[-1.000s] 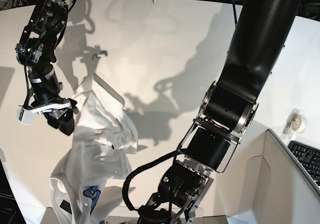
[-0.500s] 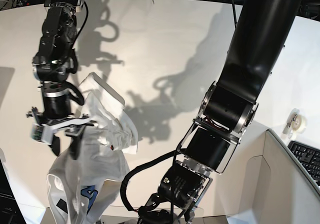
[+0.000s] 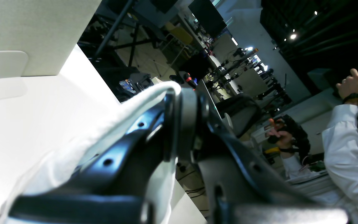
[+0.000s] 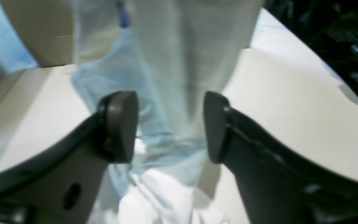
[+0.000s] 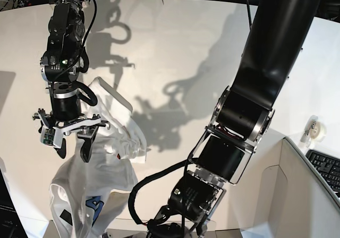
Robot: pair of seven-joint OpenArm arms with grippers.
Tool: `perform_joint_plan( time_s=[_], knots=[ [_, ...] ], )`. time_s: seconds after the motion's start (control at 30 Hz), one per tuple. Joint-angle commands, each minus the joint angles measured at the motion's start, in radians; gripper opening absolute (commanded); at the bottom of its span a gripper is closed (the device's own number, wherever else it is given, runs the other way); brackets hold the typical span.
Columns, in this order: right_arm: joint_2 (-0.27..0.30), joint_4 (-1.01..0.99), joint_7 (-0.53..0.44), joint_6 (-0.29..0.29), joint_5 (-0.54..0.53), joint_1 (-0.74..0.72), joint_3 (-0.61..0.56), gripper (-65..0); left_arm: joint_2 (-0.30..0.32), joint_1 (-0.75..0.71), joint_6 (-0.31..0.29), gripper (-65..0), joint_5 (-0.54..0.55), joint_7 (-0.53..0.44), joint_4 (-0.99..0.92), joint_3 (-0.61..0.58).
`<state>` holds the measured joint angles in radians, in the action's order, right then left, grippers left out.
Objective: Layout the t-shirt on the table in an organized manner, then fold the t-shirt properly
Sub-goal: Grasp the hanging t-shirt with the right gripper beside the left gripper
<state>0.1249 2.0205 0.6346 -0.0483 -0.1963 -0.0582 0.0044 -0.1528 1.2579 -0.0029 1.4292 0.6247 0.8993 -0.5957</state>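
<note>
Wrist views: left gripper (image 3: 179,124) pinching t-shirt (image 3: 73,149), right gripper (image 4: 169,124) agape.

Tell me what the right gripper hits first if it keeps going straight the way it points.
Probably the t-shirt: the right gripper, open, points down at the hanging cloth, with the table behind it.

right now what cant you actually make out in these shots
- Left gripper: in the base view its tip is cut off by the bottom edge.
- T-shirt: print mostly folded inside; only a blue scrap shows, base view.
- Right gripper: right wrist view blurred; cloth contact unclear.
</note>
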Motion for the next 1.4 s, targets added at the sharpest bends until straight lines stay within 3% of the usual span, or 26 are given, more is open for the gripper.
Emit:
perform_joint_plan(
  time_s=[0.0,0.37,0.57,0.63,1.37],
  knots=[
    [0.006,0.019,-0.029,0.009,0.001,-0.013,-0.007,-26.6,-0.004,0.051,-0.015,-65.0,0.023,-0.024,0.017,0.004],
    [0.012,0.019,-0.029,0.009,-0.001,-0.001,0.001,-21.8,-0.004,0.051,-0.015,-65.0,0.023,-0.024,0.017,-0.033],
    [0.058,0.019,-0.031,0.009,-0.001,0.036,-0.004,-5.2,-0.004,0.051,-0.015,-65.0,0.023,-0.026,0.016,-0.031],
    [0.063,0.019,-0.031,0.009,-0.001,0.036,0.001,-2.5,-0.004,0.051,-0.015,-65.0,0.023,-0.026,0.016,-0.03],
    [0.063,-0.22,-0.034,0.009,0.002,-0.157,0.052,-2.4,-0.004,0.051,-0.015,-65.0,0.025,-0.026,0.014,-0.027]
  ],
)
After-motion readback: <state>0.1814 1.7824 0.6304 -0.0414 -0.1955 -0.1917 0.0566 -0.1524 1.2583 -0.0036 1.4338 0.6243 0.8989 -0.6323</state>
